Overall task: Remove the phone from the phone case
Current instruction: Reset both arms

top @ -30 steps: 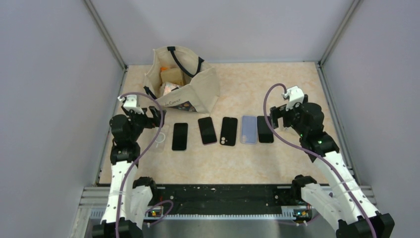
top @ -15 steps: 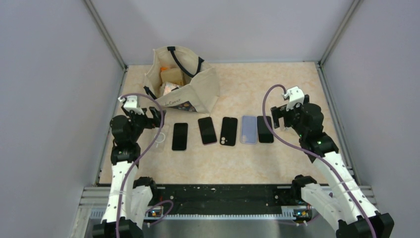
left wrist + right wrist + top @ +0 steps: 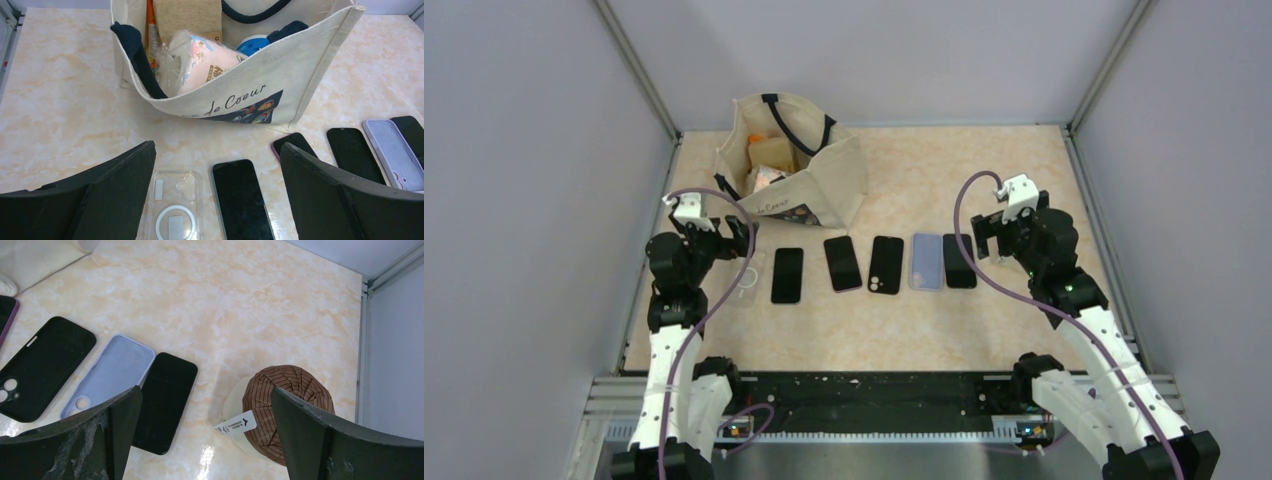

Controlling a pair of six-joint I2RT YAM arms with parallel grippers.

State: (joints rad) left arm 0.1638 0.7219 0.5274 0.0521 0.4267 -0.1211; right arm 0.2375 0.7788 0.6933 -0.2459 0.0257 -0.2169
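From above, the left hand point(image 3: 722, 238) and right hand point(image 3: 990, 238) hover spread and empty at either end of a row of six flat pieces on the marbled beige surface point(image 3: 984, 170), near one cream canvas tote bag point(image 3: 824, 185).

Left wrist: one empty clear plastic case point(image 3: 175, 207) lies beside a bare black phone point(image 3: 242, 200). One dark phone with a purple frame lies bare.

Right wrist: one empty lilac case point(image 3: 112, 371), a second bare black phone point(image 3: 165, 400) and one black camera-holed slab point(image 3: 45, 365).

The arms seem to be done with the extractions. No phone is left to peel free.

Marbled table point(image 3: 984, 170) with tote bag point(image 3: 824, 185), clear case point(image 3: 747, 280), lilac case point(image 3: 927, 262) and dark phones point(image 3: 787, 275) in a row.
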